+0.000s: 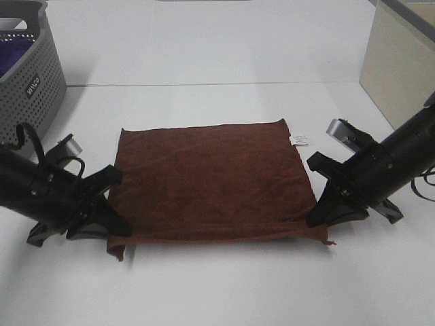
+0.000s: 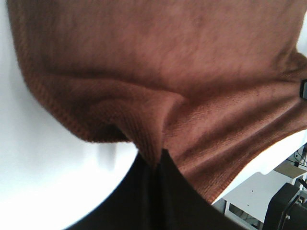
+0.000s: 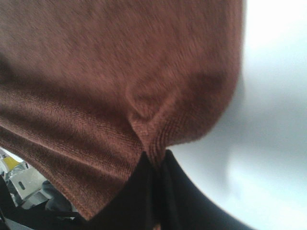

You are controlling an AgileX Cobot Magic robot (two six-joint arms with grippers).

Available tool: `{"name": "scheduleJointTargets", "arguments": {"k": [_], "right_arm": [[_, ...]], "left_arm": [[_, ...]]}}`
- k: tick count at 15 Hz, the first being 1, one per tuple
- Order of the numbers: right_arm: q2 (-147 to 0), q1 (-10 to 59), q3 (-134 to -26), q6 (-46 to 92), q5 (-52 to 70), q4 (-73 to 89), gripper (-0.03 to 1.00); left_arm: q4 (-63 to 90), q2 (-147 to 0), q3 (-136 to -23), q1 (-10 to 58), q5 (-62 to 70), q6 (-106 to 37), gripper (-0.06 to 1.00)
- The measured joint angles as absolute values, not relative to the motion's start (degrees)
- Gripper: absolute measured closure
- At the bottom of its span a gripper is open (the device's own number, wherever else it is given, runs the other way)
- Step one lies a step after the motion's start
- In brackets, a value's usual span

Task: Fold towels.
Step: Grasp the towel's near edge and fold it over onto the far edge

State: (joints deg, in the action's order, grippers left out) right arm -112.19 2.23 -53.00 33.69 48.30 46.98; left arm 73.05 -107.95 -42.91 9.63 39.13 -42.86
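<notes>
Now my left fingers (image 1: 102,223) and right fingers (image 1: 325,212) are pinched shut on the near corners of the towel (image 1: 211,180) spread on the desk (image 1: 217,292), so next I should carry that edge to the far one.

The high camera looked down from behind the arms at the whole dark reddish-brown plush towel (image 1: 211,180) on the white tabletop (image 1: 217,41). The wrist cameras, very close behind the black left pincer (image 2: 157,165) and black right pincer (image 3: 154,163), each faced one near corner of it.
</notes>
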Motion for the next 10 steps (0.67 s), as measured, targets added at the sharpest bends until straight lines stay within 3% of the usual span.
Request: {"name": "scheduleJointTargets", "arguments": {"k": [6, 10], "right_arm": [[-113.67, 2.35, -75.0, 31.68, 52.94, 46.81, 0.97], [-124.85, 2.52, -92.82, 29.05, 56.09, 46.47, 0.97]], "left_arm": [[53.74, -108.12, -61.65, 9.34, 38.45, -22.57, 0.94], [45.66, -116.02, -75.34, 9.34, 38.22, -15.99, 0.94]]}}
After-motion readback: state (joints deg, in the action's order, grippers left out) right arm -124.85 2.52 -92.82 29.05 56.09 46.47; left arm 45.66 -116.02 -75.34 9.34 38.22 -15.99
